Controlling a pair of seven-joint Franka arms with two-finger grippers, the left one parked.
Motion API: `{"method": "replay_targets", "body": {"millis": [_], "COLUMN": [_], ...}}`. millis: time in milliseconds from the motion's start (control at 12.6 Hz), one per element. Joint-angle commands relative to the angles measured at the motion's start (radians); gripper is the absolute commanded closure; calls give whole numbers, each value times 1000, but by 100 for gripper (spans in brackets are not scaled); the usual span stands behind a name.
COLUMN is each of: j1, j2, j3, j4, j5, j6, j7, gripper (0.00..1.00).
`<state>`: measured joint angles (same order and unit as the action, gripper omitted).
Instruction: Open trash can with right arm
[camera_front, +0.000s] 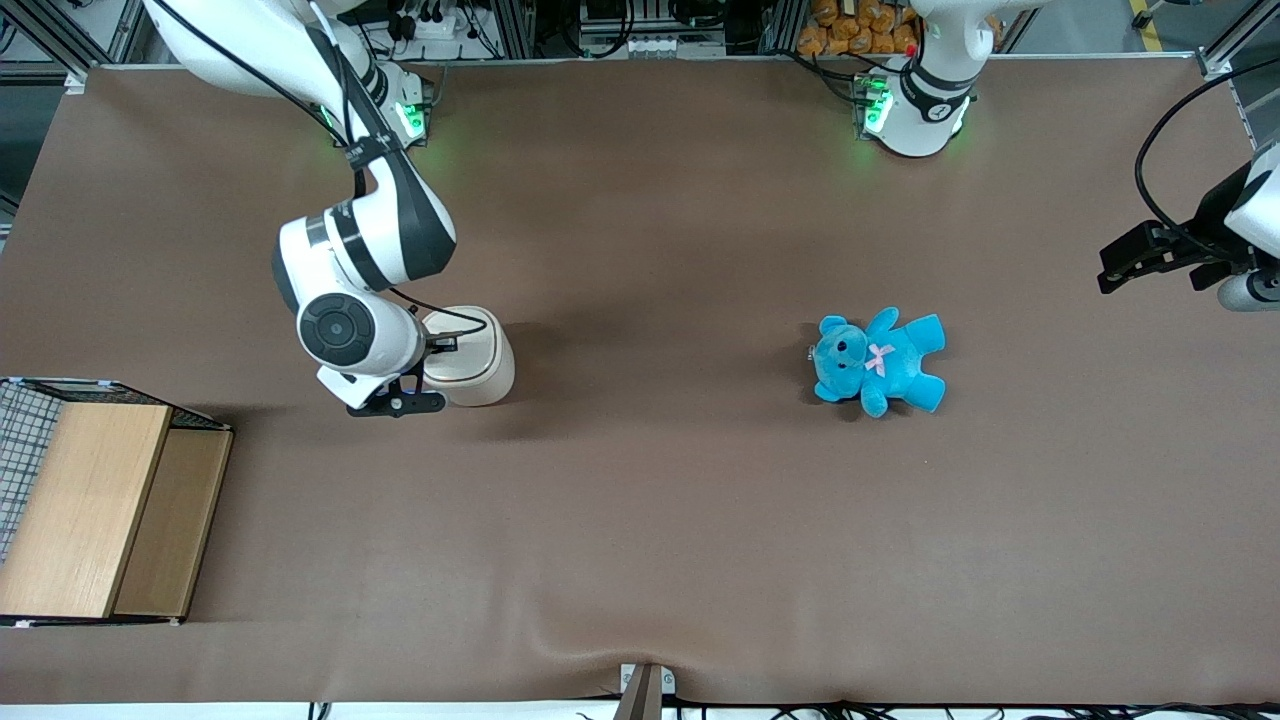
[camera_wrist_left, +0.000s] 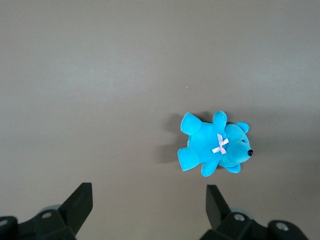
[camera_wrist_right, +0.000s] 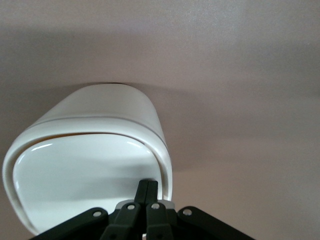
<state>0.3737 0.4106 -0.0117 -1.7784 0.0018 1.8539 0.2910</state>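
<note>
The black two-finger gripper (camera_wrist_right: 148, 187) of the white jointed right arm (camera_front: 350, 260) has its fingers pressed together, holding nothing, tips resting on the flat lid edge of the small cream-white plastic trash can (camera_wrist_right: 87, 165), directly beneath it. A thin tan gap shows along the lid seam.

Table (camera_front: 640, 560): brown covering.
On it: trash can (camera_front: 480, 372), blue teddy (camera_front: 878, 362), wooden box (camera_front: 100, 510).
Gripper (camera_wrist_right: 147, 187): fingers together at the can's lid.

trash can (camera_front: 478, 358) cream-white (dark seam) | gripper (camera_wrist_right: 148, 188) black | teddy (camera_front: 878, 362) blue
</note>
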Motion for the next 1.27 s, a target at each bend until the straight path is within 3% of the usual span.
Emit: {"method": "replay_targets", "body": {"millis": [0,159,398,477,557,636,875,1193], "j1": [11,11,13,13,11,10,2,-42], "j2": [30,21,-51,-50,-49,-52,-65,-171], "j3": [-7,-7,-5,-5,-5,-8,-14,-17], "j4": [-24,-38,66,167,251,310,457,475], "j5": [-14,-14,-2,1,1,1,-5,-3], "j6": [53,67,-103,-202,-279,-329,-459,-476], "j7": [36,36,37,37,36,28,19,16], "gripper": [100,100,75,53,5,0,0,0]}}
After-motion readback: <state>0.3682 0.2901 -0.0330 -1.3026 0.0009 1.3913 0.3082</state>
